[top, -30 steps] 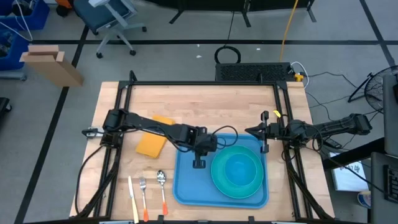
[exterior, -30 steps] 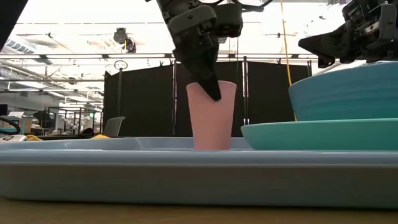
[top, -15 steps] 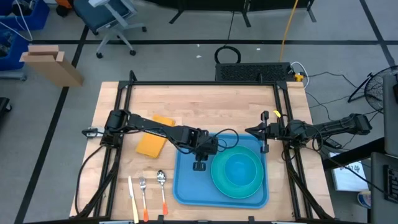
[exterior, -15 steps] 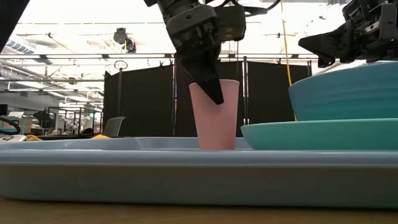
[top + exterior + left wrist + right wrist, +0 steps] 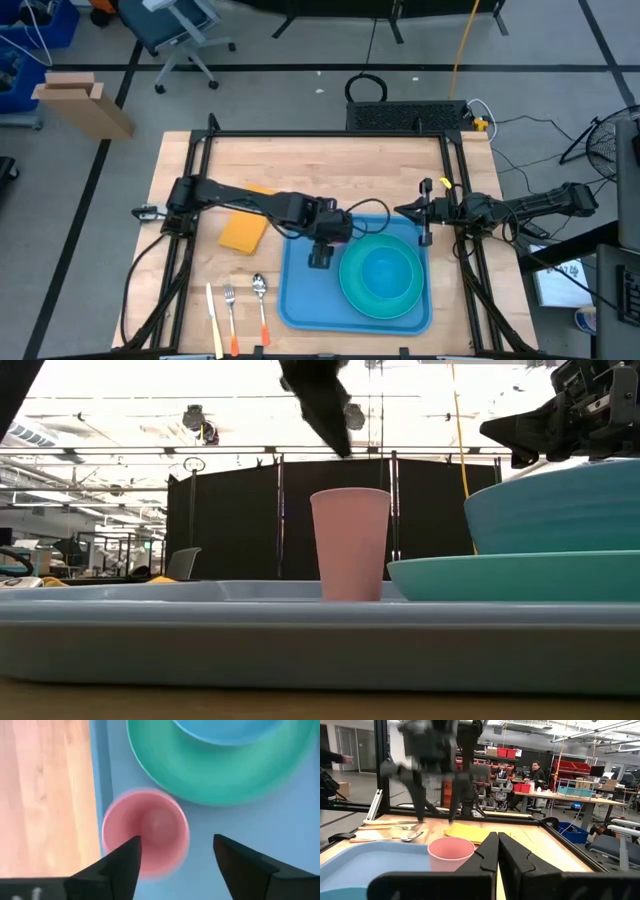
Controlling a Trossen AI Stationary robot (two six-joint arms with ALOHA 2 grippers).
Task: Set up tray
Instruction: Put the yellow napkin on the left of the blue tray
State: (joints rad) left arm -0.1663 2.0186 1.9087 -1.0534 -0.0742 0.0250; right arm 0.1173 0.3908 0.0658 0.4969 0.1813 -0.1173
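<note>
A pink cup (image 5: 350, 545) stands upright on its base in the light-blue tray (image 5: 300, 300), next to a turquoise plate (image 5: 500, 575) that carries a blue bowl (image 5: 560, 505). My left gripper (image 5: 176, 840) hangs open straight above the cup (image 5: 145, 832), its fingers clear of the rim and pointing down; in the high view this gripper (image 5: 320, 250) hides the cup. My right gripper (image 5: 497, 850) is shut on nothing and hovers at the tray's far right corner (image 5: 405, 212).
A yellow cloth (image 5: 243, 232) lies on the wooden table left of the tray. A knife, fork and spoon (image 5: 232, 305) lie near the front left. A black frame (image 5: 200, 160) runs round the table. People and workbenches show in the room beyond.
My left gripper has opened, let go of the pink cup and risen straight up above it. The cup stays upright on the tray.
</note>
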